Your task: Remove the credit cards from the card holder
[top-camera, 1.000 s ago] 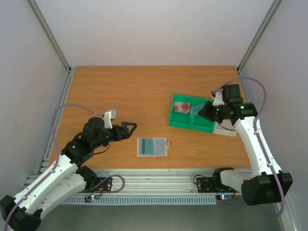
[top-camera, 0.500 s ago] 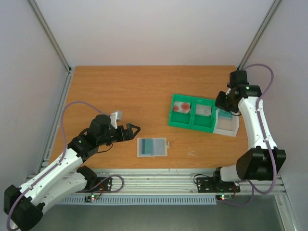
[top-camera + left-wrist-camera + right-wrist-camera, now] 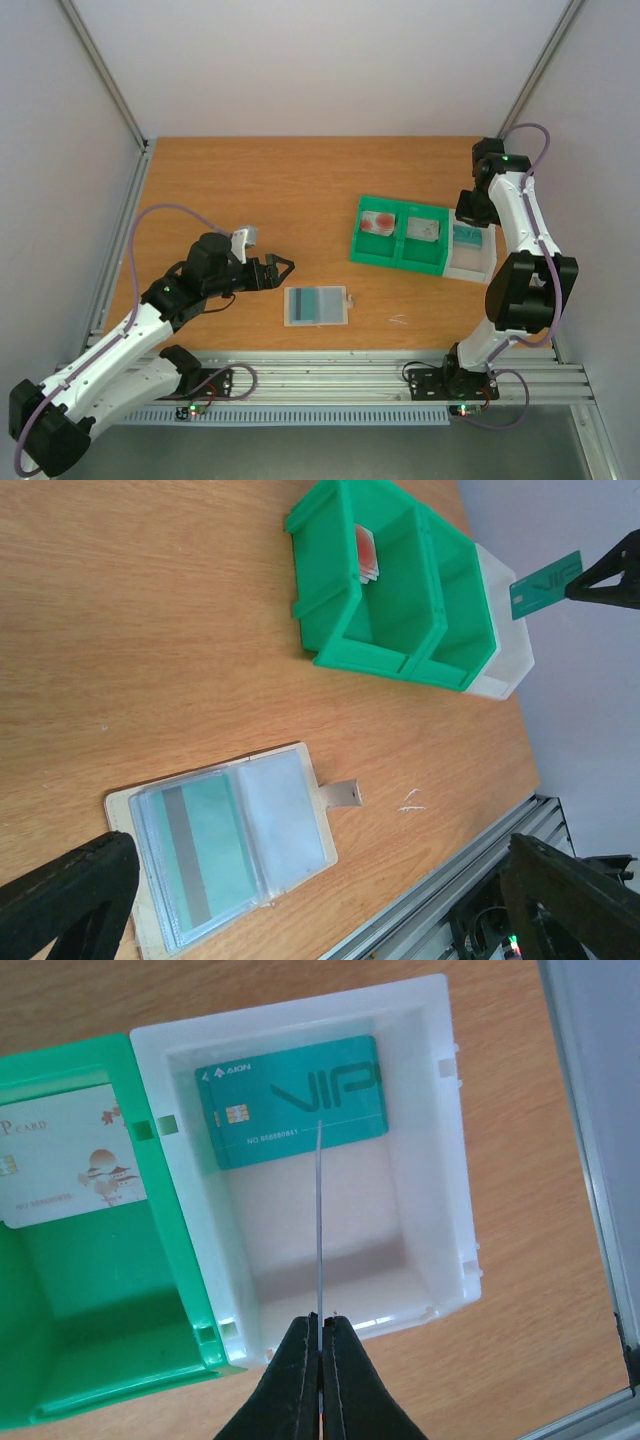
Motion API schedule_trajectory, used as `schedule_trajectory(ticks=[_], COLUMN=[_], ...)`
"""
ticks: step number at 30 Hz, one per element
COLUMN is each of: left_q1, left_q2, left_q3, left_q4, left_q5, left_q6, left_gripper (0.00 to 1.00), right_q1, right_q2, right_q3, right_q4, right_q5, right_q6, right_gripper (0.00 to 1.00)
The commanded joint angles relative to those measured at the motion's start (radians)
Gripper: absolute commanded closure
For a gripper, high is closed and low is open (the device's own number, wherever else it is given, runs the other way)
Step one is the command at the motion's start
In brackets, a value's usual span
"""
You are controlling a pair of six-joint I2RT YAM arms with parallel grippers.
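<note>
Jaws of the right gripper (image 3: pixel 320 1325) pinch a thin teal card (image 3: pixel 545 585) (edge-on to its camera) over the white plastic box (image 3: pixel 440 1160) holding another teal card (image 3: pixel 290 1100). Left gripper (image 3: pixel 281 268) jaws gape near the translucent two-pocket card holder (image 3: pixel 285 805), a striped teal card (image 3: pixel 200 850) inside.

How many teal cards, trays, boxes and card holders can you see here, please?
Teal cards: 3, one each in the right end effector, box and holder
Tray: 1
Box: 1
Holder: 1
Total: 6
</note>
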Motion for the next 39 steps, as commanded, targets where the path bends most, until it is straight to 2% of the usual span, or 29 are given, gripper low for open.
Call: schedule_trajectory(ticks=[1, 5, 9, 15, 20, 33, 39], left_q1=[0.001, 0.001, 0.001, 0.001, 0.001, 0.001, 0.001], left_q2=[-0.003, 0.000, 0.008, 0.035, 0.043, 0.041, 0.070], left_q3=[0.021, 0.027, 0.046, 0.065, 0.098, 0.101, 0.128], left_q4=[0.022, 0.016, -0.015, -0.018, -0.056, -0.054, -0.071], left_q5=[0.000, -0.005, -0.023, -0.012, -0.029, -0.054, -0.045], left_q6=[0.019, 0.028, 0.051, 0.046, 0.068, 0.073, 0.075], left_gripper=[0.01, 0.01, 0.01, 0.01, 0.01, 0.01, 0.01], right_q1=[-0.022, -0.041, -0.044, -0.050, -0.075, -0.090, -0.131], right_q2=[0.022, 0.013, 0.034, 0.046, 0.058, 0.096, 0.099], right_q3=[0.033, -0.016, -0.033, -0.039, -0.038, 0.002, -0.001], right_q4=[-0.021, 0.041, 0.072, 0.121, 0.101, 0.050, 0.036], right_q5=[-0.027, -0.120, -0.149, -0.303, -0.319, -0.201, -0.300], right_q6=[-0.062, -0.085, -0.117, -0.161, -0.192, -0.242, -0.261], right_gripper=[0.99, 0.99, 0.99, 0.99, 0.99, 0.99, 0.99])
